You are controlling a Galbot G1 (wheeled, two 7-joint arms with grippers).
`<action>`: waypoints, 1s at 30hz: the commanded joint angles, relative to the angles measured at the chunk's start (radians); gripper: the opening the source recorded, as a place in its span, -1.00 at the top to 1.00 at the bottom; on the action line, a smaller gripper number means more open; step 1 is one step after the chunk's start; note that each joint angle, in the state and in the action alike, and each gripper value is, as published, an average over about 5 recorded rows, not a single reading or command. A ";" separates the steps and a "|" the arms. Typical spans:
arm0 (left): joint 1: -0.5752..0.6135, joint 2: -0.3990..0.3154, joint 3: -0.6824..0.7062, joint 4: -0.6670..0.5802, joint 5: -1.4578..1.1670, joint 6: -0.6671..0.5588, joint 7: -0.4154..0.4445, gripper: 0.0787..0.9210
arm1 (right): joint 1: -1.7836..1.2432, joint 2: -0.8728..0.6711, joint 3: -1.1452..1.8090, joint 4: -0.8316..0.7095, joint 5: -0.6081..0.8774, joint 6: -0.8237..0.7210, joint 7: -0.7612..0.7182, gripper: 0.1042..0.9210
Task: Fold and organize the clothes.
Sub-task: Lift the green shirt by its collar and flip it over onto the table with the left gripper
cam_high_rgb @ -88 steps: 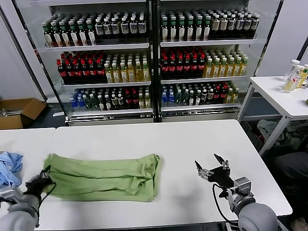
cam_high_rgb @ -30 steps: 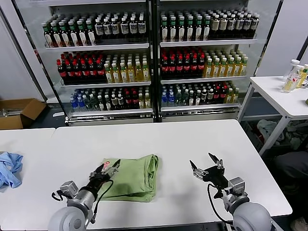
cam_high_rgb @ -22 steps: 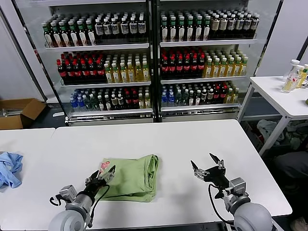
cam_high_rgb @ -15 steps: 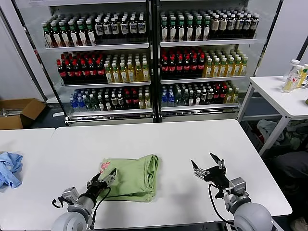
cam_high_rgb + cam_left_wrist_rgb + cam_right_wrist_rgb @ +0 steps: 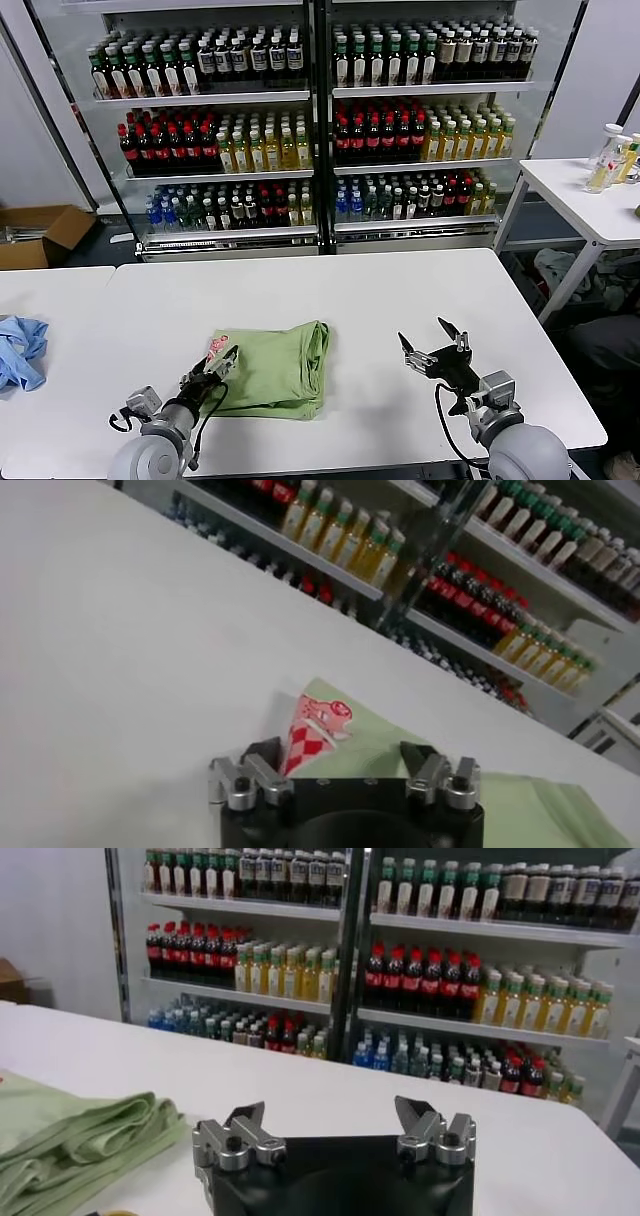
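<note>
White counter (image 5: 330, 290) up front, with a crumpled light blue cloth (image 5: 20, 350) at its far left edge. Behind it, glass-fronted shelves (image 5: 320, 95) packed with bottles in rows: dark ones with green caps on top, red-capped and yellow ones in the middle, mixed blue, green and red ones lowest. Open cardboard box (image 5: 40, 232) on the floor at left. Second white table (image 5: 590, 205) at right, carrying a few clear bottles (image 5: 612, 155).
</note>
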 commanded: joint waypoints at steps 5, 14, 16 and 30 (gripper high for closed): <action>0.010 -0.044 -0.032 -0.002 -0.251 0.052 0.009 -0.14 | -0.008 -0.001 0.009 0.009 0.001 0.000 0.001 -0.76; -0.013 -0.070 -0.125 -0.006 -0.444 0.085 0.010 0.47 | -0.011 0.004 0.013 0.010 0.001 0.000 0.003 -0.76; -0.012 -0.075 -0.143 -0.017 -0.486 0.090 0.009 0.62 | -0.010 0.002 0.015 0.011 0.002 -0.001 0.004 -0.76; 0.045 0.155 -0.499 -0.138 -0.598 0.093 0.037 0.92 | 0.011 0.015 0.009 0.013 0.008 0.000 0.005 -0.76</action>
